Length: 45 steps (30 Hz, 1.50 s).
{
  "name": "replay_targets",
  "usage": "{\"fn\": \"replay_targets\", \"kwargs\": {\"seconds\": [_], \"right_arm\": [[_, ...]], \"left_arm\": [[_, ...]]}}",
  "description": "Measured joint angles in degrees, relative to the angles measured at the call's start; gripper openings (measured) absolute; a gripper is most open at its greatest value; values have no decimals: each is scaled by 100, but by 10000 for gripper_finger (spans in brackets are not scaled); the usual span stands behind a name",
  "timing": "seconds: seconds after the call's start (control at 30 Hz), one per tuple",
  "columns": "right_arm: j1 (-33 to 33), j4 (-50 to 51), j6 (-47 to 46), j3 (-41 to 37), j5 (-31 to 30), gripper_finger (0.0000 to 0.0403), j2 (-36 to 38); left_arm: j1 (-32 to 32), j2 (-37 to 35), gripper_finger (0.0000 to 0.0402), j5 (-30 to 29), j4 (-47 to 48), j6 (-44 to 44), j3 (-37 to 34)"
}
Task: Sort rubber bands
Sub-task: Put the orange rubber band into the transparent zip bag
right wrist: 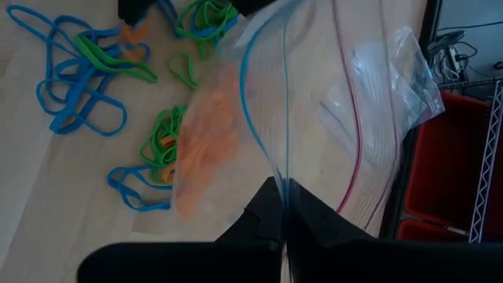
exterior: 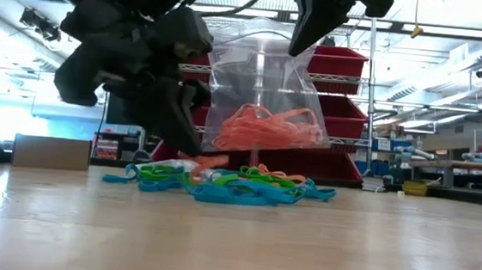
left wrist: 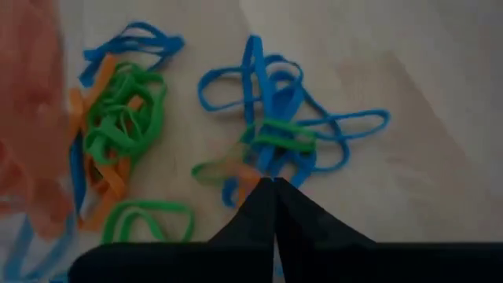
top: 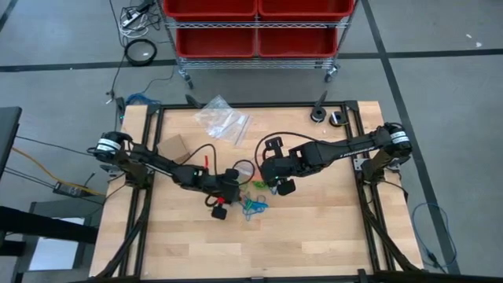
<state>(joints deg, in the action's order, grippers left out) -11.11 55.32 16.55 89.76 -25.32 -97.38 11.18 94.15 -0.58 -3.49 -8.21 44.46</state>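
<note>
The pale wooden plank surface [top: 314, 228] sits inside a black metal frame, and on it, near the middle, lies a tangled heap of thin blue, green and orange rubber bands [exterior: 228, 184]. The right end effector [exterior: 305, 32] hangs above that heap with its fingers pressed together on the top edge of a clear zip-top plastic bag [exterior: 266, 90], which dangles upright and holds a bunch of orange bands [exterior: 267, 127]. The left end effector [top: 222, 206] is down just beside the heap, fingertips together; whether a band is caught between them cannot be told. Farther back on the surface lie a crumpled pile of empty clear plastic bags [top: 222, 118] and a small brown cardboard box [top: 173, 145]. Beyond the surface stands a wire shelf rack with red plastic bins [top: 255, 27] on a grey floor.
</note>
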Motion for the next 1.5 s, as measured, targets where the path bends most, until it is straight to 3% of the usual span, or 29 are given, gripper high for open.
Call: {"fn": "replay_targets", "kwargs": {"seconds": [0.4,0.83,1.0,1.1,1.27,1.4,1.5], "right_arm": [[0,9,-2,0,-2,0,0],[2,-27,-5,0,-3,0,0],[2,-112,-5,0,-4,0,0],[2,-150,-2,0,-2,0,-2],[2,-171,-1,0,-4,0,-2],[2,-161,1,0,-4,0,-2],[1,-148,5,0,-3,0,-2]], "left_arm": [[416,-421,2,-347,1591,-337,1059],[1069,-839,1,-1719,3599,-1217,3283],[968,-841,0,-2401,3649,-1702,3703],[718,-843,0,-2502,3612,-1846,3763],[259,-839,0,-2235,3710,-1796,3647],[197,-826,10,-537,3850,-1237,3499],[387,-779,40,-260,3809,-882,3077]]}}
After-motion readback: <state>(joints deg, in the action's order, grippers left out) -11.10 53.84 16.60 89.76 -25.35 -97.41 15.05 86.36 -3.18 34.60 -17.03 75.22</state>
